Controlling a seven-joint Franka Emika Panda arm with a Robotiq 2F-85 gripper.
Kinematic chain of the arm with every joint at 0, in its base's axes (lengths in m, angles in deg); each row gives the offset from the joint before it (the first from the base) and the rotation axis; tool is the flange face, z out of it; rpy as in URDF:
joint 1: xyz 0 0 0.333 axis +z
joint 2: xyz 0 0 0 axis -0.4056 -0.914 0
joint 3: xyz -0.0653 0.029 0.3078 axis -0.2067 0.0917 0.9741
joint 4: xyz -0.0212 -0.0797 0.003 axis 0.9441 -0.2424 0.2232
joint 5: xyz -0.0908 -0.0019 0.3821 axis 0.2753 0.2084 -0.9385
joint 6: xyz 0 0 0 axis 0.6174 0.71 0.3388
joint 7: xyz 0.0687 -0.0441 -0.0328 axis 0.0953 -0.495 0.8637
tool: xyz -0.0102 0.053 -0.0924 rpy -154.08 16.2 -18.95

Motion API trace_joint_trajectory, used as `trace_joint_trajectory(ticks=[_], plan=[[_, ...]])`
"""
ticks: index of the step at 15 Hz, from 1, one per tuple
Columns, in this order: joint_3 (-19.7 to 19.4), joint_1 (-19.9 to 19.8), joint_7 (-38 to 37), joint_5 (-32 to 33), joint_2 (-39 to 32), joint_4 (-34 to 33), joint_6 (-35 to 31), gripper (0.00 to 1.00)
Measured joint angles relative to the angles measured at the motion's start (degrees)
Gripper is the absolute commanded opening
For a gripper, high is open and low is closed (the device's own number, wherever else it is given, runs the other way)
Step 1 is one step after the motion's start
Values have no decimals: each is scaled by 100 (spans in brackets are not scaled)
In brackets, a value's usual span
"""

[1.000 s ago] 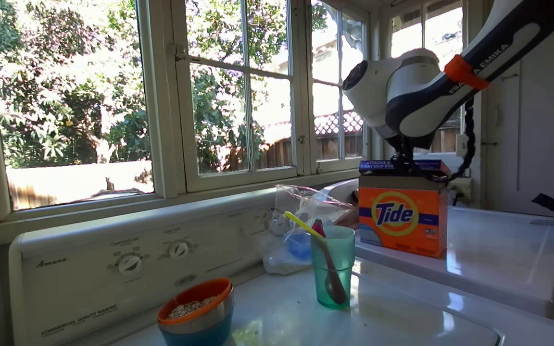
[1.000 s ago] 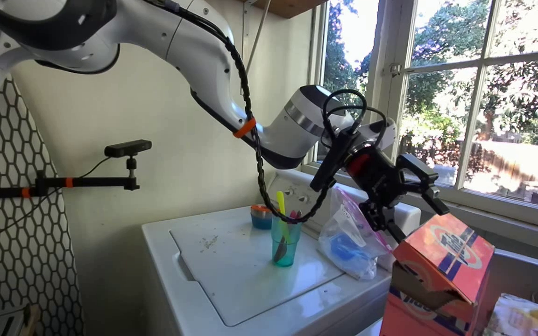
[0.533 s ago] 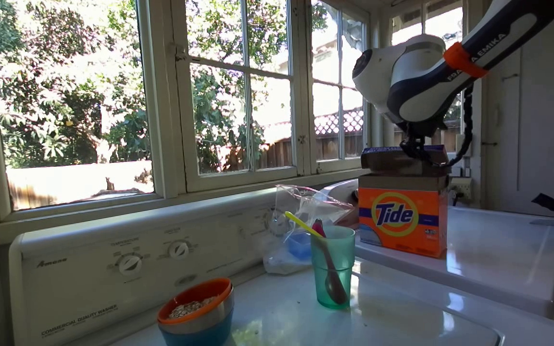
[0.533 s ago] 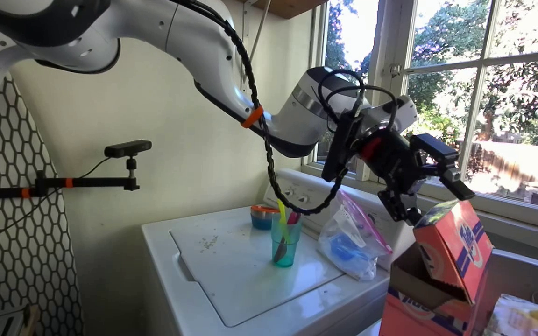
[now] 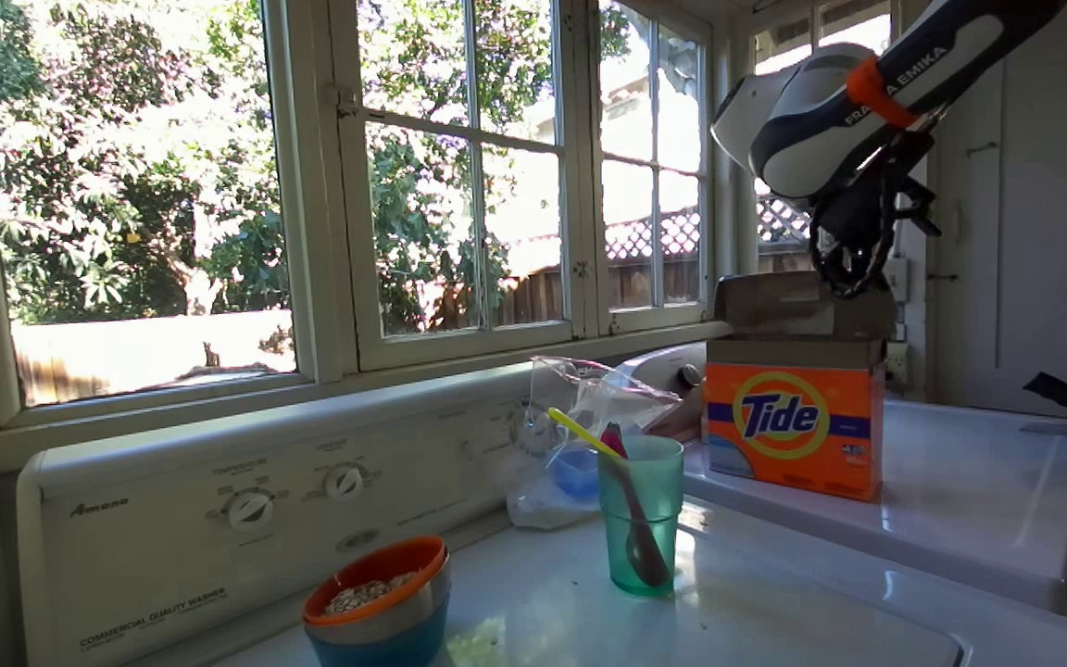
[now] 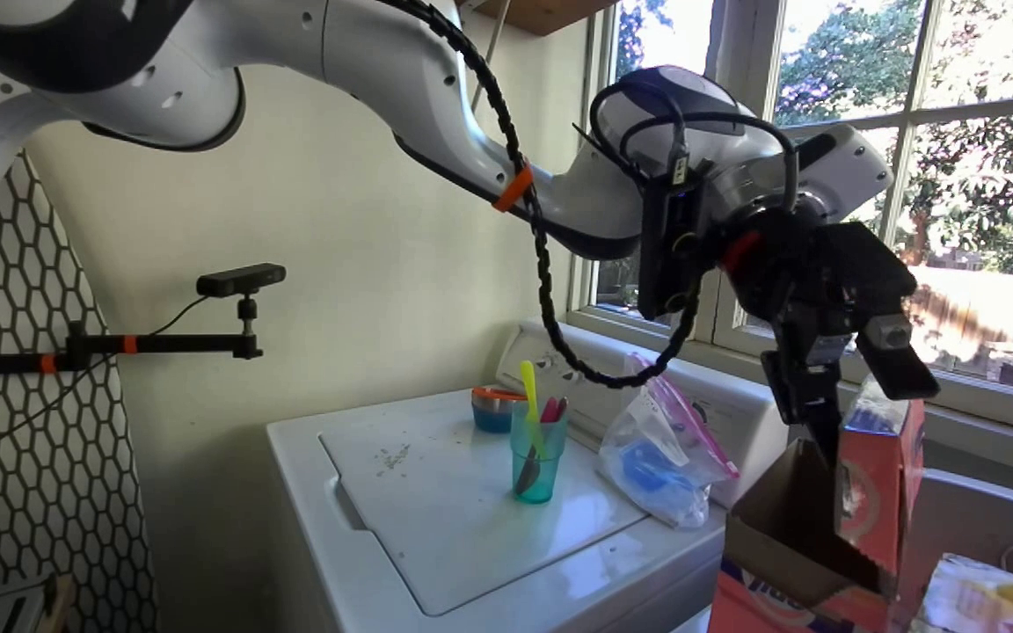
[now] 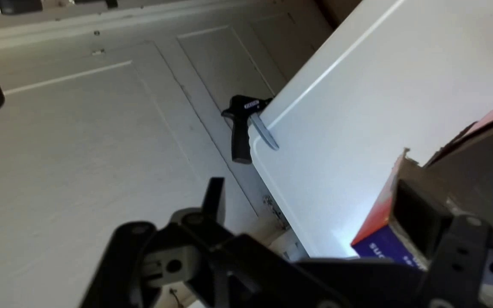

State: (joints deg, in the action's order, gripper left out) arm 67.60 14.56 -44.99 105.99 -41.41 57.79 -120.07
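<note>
Standing with jaws apart, your claw has one finger beside the raised lid; the open box sits below, contents unreadable in shadow. Well off from the claw, utensils stand in the cup, flakes in the bowl. Between your fingertips is open room; beneath, the white top shows its edge.

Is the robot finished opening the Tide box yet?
Not quite, I think. Done: the Tide box is open, its lid standing up. In hand: the open gripper has one finger at the lid, seemingly touching, not gripping. Left: perhaps folding that upright lid right back, then moving the gripper away.
</note>
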Motion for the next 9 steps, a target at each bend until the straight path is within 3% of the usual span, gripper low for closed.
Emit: trace_joint_trajectory(ticks=[4,9], plan=[[-40,-274,-98,-987,-321,-796,125,100],[137,-489,-97,-1302,-453,-951,-1587,100]])
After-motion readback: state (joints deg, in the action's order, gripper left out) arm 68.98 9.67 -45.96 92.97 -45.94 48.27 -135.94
